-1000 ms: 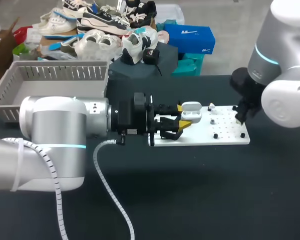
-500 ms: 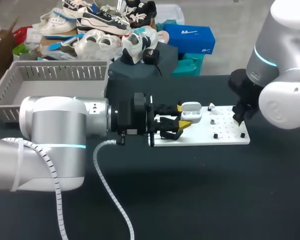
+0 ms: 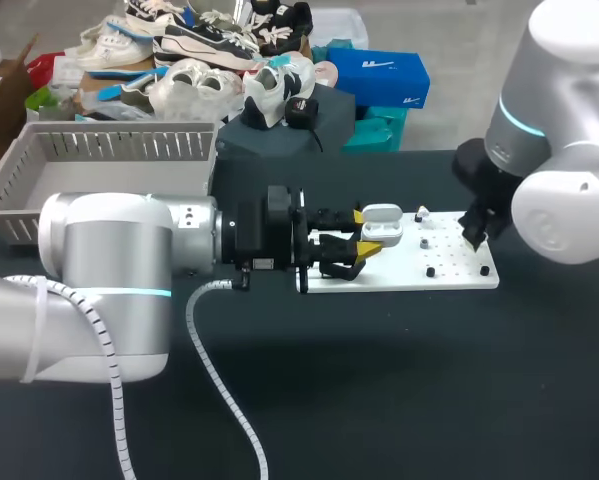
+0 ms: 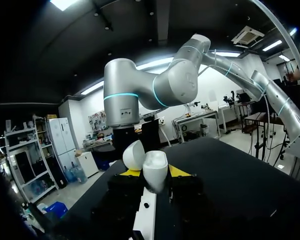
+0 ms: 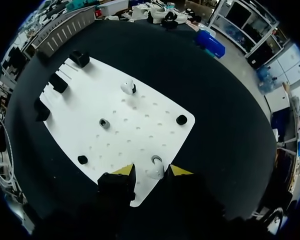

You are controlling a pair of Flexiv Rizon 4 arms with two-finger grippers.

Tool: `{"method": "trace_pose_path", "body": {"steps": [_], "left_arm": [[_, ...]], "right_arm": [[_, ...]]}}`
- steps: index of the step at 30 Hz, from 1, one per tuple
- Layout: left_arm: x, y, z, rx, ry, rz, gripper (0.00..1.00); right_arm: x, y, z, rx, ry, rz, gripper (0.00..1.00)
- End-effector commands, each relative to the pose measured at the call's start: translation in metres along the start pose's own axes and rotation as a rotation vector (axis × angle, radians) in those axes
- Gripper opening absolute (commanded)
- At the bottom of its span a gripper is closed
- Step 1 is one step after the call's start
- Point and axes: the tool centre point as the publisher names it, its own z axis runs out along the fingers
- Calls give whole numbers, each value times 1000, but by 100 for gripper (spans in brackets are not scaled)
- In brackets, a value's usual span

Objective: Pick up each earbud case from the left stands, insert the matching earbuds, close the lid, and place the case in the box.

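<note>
We see a wide black surface (image 3: 399, 390), plain and matte, with a dull sheen. The light on it is soft and even.

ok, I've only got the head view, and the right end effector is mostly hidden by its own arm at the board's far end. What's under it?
Observer: In the right wrist view, one white earbud stands at the white board's edge. It is between the right end effector's open fingers, and neither finger touches it.
Operator: Where's the other bud?
Observer: The second earbud stands further ahead on the board, nearer the row of black stands.
Operator: Does the left have a real grip?
Observer: Yes. In the left wrist view, the left end effector is shut on the earbud case, with its yellow fingertips against both sides.
</note>
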Motion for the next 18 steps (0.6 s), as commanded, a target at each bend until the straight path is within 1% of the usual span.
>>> {"method": "trace_pose_path", "body": {"steps": [1,10,18], "left_arm": [[1,-1,0,-5,-2,2,0],[1,-1,0,-5,-2,2,0],[1,-1,0,-5,-2,2,0]], "right_arm": [[4,0,-1,5,-3,7,39],[6,-3,-1,0,2,15,36],[2,-4,2,-5,-1,9,33]]}}
